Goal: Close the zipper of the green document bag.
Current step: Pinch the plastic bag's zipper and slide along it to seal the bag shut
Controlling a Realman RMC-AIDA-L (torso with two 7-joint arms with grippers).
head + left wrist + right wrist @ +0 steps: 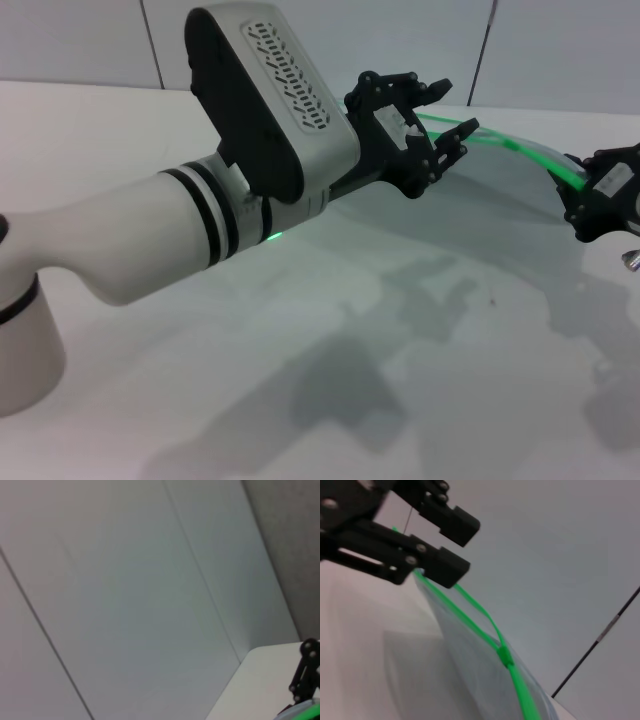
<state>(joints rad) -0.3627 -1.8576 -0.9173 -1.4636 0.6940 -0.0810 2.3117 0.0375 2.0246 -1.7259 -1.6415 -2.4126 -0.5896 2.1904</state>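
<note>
The white counter (420, 380) fills the lower frame under pale wall panels. The green document bag (500, 200) stands raised at upper right, between both arms. The left pincer (440, 115), spread, hovers around the zipper (500, 143); the right pincer (583, 190) pinches the bag's right end. No writing is readable.

The green document bag (500, 190) is showing translucent pale blue-grey, its zipper (512, 677) glowing bright green. Both hands, left (437, 118) and right (590, 195), are showing black over the white desk (300, 350).
</note>
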